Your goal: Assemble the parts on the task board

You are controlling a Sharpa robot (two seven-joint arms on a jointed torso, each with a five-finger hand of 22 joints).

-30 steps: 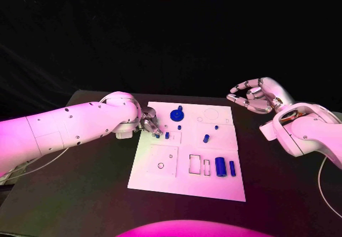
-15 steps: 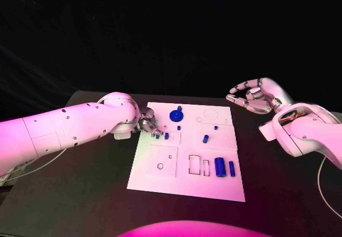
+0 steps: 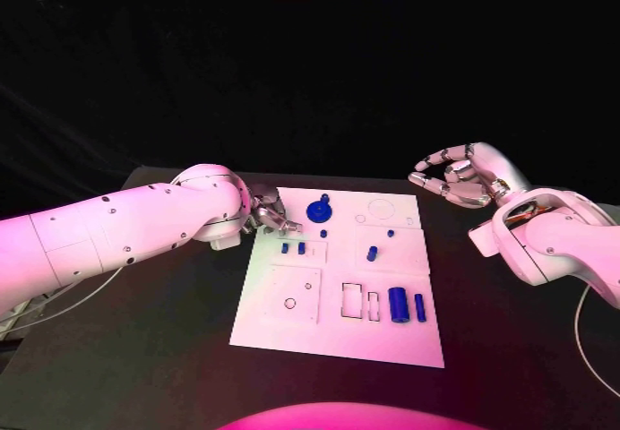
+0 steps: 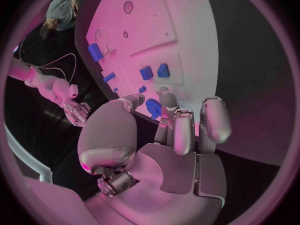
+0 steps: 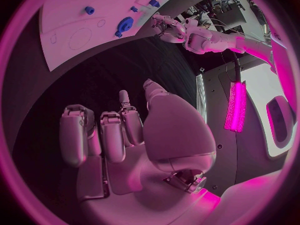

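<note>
Lifting back from the two small blue plastic pegs (image 3: 293,248), the silver left hand (image 3: 271,215) now hovers at the flat white task board (image 3: 339,336)'s far-left edge, fingers loosely parted, empty. Pegs lie just nearward. Right hand (image 3: 458,176) curls empty, well apart.

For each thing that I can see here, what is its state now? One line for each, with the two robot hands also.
Left robot hand: over the board's far left corner, fingers curled, holding nothing that shows.
Right robot hand: raised off the table to the right of the board, fingers curled, empty.
Task board: flat on the table.
Blue gear: lying on the board's far part.
Two long blue parts: lying side by side, near right.
</note>
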